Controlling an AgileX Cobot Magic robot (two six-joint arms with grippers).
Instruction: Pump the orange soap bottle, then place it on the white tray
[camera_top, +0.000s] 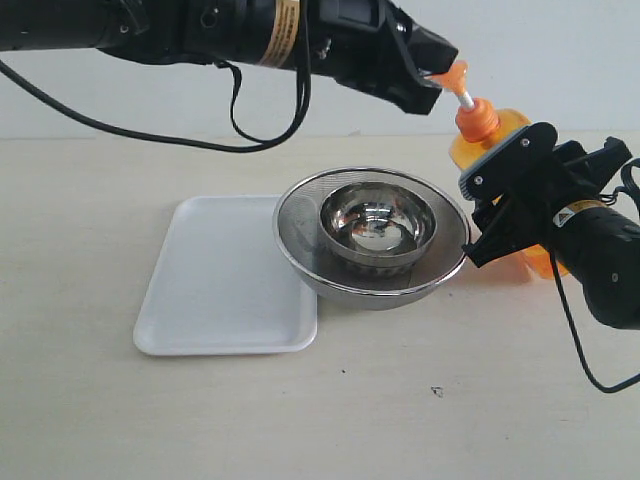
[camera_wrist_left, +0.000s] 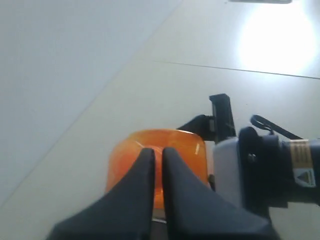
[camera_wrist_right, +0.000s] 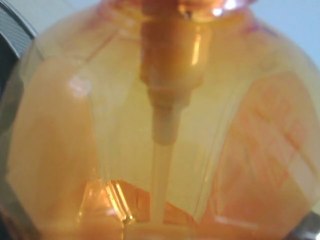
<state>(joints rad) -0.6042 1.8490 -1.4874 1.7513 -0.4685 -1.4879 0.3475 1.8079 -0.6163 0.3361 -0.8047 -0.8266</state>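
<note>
The orange soap bottle (camera_top: 468, 152) stands tilted at the right, beside the steel bowls. Its orange pump head (camera_top: 456, 73) sits on a white stem and leans toward the left arm. My right gripper (camera_top: 478, 220) is shut on the bottle's body, one finger on each side. My left gripper (camera_top: 432, 75) reaches in from the upper left, and its shut fingertips touch the pump head. In the left wrist view the two black fingers (camera_wrist_left: 145, 165) lie close together over the bottle (camera_wrist_left: 125, 160). The bottle (camera_wrist_right: 75, 150) fills the right wrist view and hides that gripper's fingers. The white tray (camera_top: 215, 270) lies flat at the left with nothing on it.
A wide steel mesh bowl (camera_top: 300, 240) holds a smaller steel bowl (camera_top: 378, 225), between the tray and the bottle and overlapping the tray's right edge. The left arm and its black cable (camera_top: 240, 110) span the top of the scene. The right arm body (camera_wrist_left: 270, 165) shows in the left wrist view.
</note>
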